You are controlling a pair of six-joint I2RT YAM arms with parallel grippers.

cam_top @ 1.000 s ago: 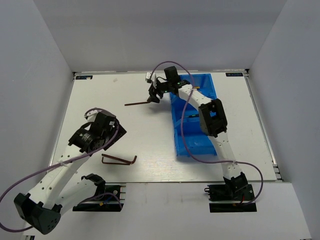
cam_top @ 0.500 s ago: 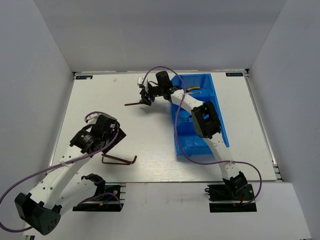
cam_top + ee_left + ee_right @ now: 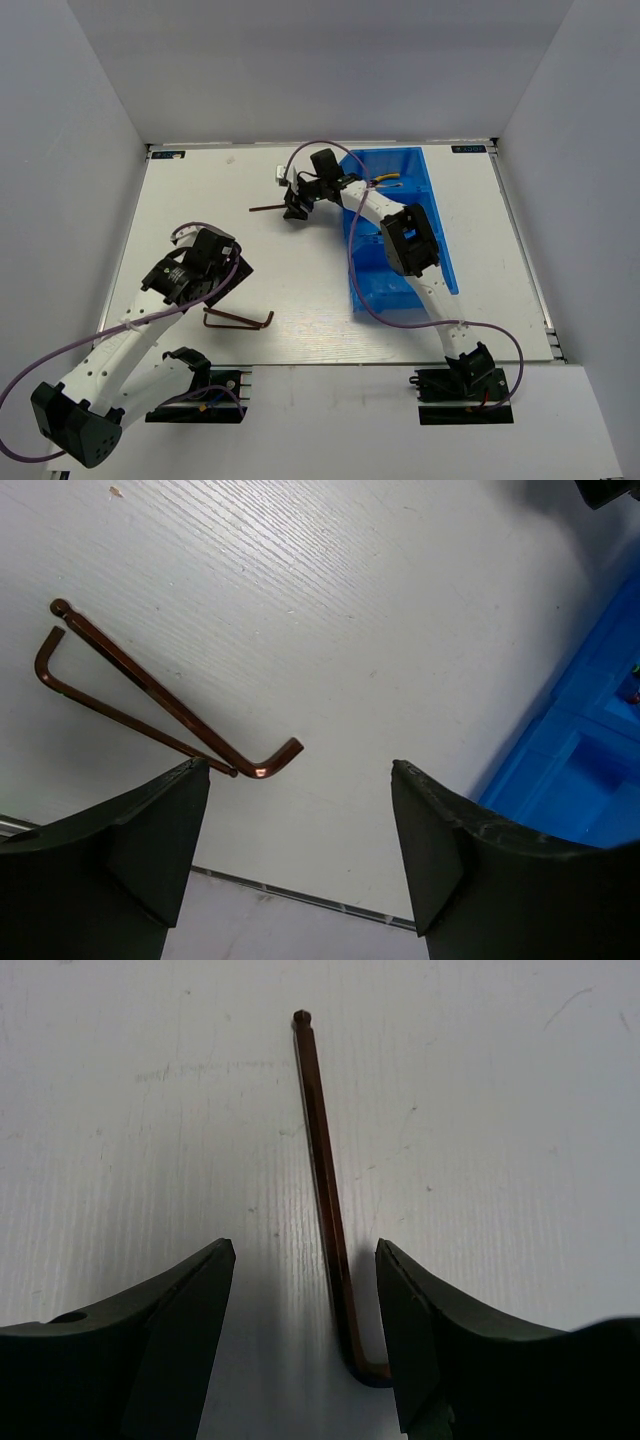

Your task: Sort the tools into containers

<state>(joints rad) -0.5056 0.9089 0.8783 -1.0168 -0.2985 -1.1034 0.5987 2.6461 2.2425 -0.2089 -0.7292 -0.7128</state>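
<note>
Moved: our right gripper [image 3: 305, 1335] has dropped over the far hex key [image 3: 325, 1195]; our left arm has barely shifted.
Right hand: jaws stand fairly wide, holding nothing, straddling the key's long shaft near its bend.
Left hand: our left gripper [image 3: 300, 865] is wide and empty, hovering just short of the near hex keys [image 3: 150, 705].
Tools: one key lies far-centre on the table [image 3: 300, 260], just left of the bin; two crossed keys lie near our left arm; something yellow shows in the bin's far compartment.
Doing it well: we judge the shaft sits nearer the right finger, so we should centre first, come down flat, and close on the shaft rather than the bend.
Views: our right wrist view alone shows that offset; the top view hides the jaws but shows both arms and the bin.
</note>
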